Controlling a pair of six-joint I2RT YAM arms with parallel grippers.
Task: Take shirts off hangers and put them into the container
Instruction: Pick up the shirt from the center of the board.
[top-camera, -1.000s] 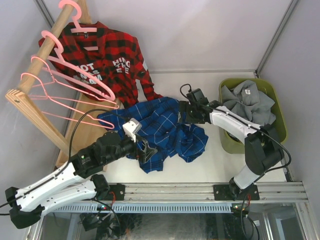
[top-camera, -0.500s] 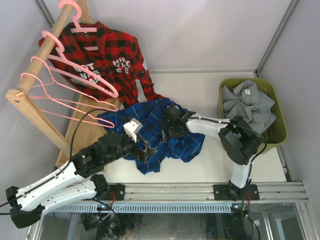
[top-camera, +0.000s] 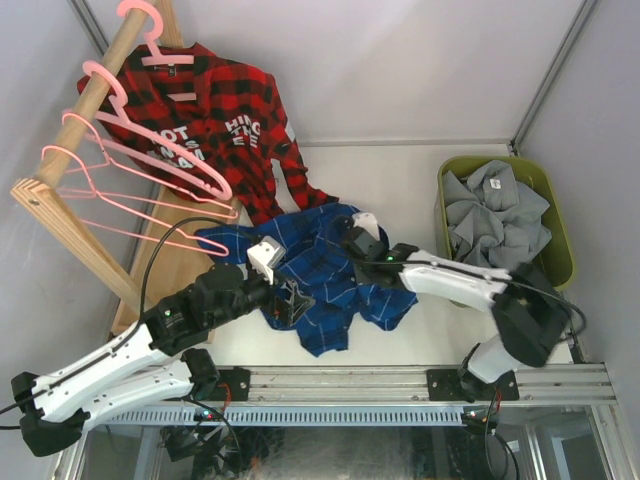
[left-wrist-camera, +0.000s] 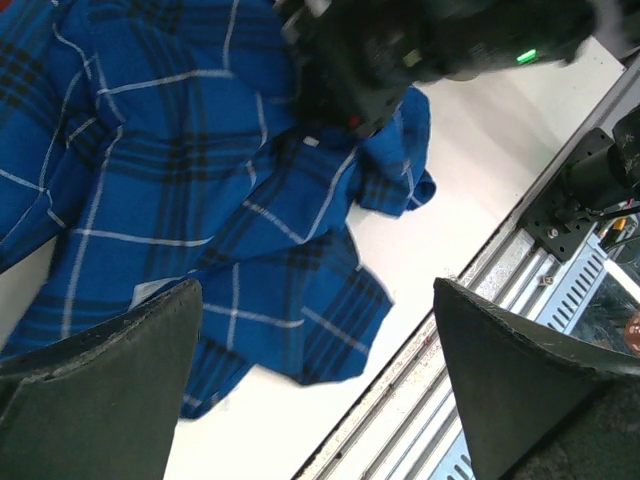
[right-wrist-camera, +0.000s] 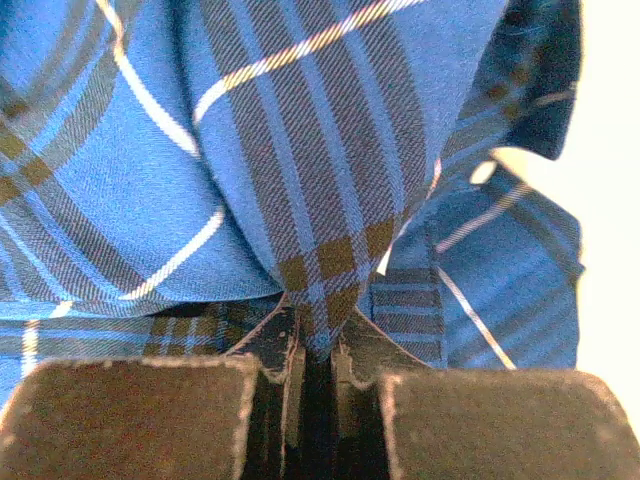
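— Where's the blue shirt (top-camera: 330, 290)?
— Crumpled on the tabletop (top-camera: 400, 165), lying roughly left to right, beside the pink hangers (top-camera: 150, 170) and the hung red shirt (top-camera: 225, 120). The left tool (top-camera: 298, 300) hovers over it, spread wide. The right tool (right-wrist-camera: 315, 345) is clenched on a fold.
— And rightward?
— The grey shirt (top-camera: 495, 210) fills the container (top-camera: 560, 262).

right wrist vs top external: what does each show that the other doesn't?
Right wrist only: the right hand is pinched shut on a fold of the blue plaid shirt, with cloth between the fingertips.

Top external only: the red-black plaid shirt by the pink hangers, a grey shirt lying in the olive-green container, and the left hand at the blue shirt's near-left edge.

Both: the blue plaid shirt, with the right hand on it.
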